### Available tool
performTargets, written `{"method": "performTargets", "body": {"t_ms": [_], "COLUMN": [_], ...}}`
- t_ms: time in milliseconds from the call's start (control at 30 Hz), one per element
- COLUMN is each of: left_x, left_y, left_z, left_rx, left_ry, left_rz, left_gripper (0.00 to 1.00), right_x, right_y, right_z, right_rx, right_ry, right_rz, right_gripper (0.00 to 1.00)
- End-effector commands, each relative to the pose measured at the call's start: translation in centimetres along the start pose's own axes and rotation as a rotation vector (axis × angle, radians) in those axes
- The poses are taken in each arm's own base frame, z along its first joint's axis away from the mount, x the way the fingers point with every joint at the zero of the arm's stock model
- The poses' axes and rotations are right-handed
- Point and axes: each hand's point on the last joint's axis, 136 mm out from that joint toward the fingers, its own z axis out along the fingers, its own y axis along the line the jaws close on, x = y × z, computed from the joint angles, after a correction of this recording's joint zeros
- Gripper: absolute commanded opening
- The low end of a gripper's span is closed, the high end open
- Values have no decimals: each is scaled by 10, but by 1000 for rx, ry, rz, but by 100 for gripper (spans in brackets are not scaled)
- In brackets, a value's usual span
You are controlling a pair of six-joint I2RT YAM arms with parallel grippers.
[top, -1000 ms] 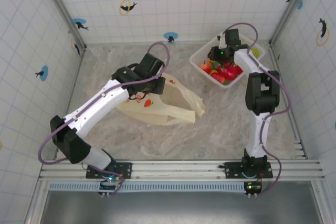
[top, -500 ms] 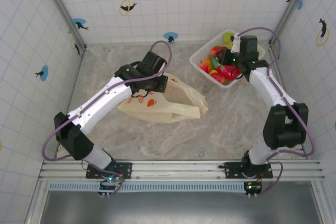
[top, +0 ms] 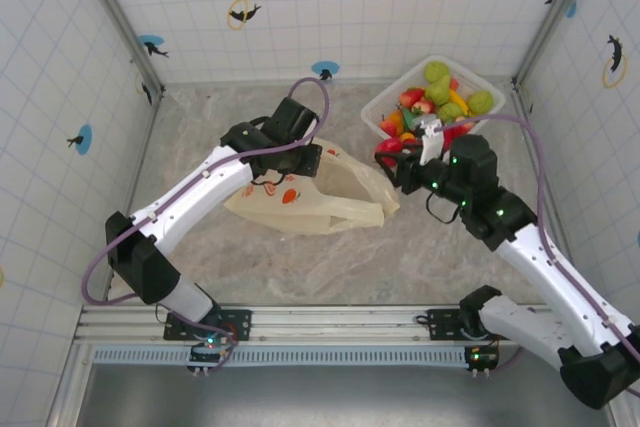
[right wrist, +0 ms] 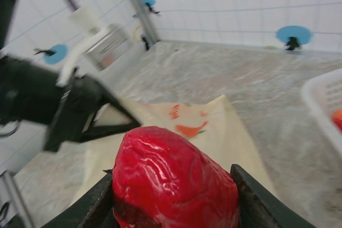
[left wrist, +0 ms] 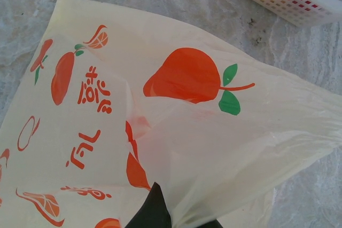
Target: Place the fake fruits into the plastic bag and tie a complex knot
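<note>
Many fake fruits (top: 440, 92), red, green, orange and yellow, lie piled in the white basket (top: 378, 107) at the far right of the table (top: 300, 267). One more, a shiny red fruit (right wrist: 171, 174), is out of the basket. The right tool (top: 400, 162) is clamped on it, with a dark finger on each side, and holds it between the basket and the plastic bag (top: 340, 202), near the bag's right end. The bag is held up over the table near the middle. It is thin, cream-yellow and wrinkled, with orange-red fruit pictures on it, one a pear with green leaves. I cannot tell what is inside the bag. The left tool (top: 298, 159) is pressed together on the bag's far edge, pinching the thin plastic.
</note>
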Motion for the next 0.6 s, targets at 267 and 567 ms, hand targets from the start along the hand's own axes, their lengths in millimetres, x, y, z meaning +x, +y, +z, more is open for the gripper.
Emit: {"method": "performTargets", "body": {"t_ms": [267,567], "left_x": [-11,-11], "left_y": [-16,-26], "left_z": [-18,-31], "left_rx": [100,169], "left_ry": [-34,-45], "left_rz": [-20,-47], "left_gripper": [0,0], "right_x": [40,94], "right_y": [37,34], "right_z": [57,94], "right_rx": [1,40], "right_ry": [-14,89], "right_rz": [-56,-78], "right_gripper": [41,41]}}
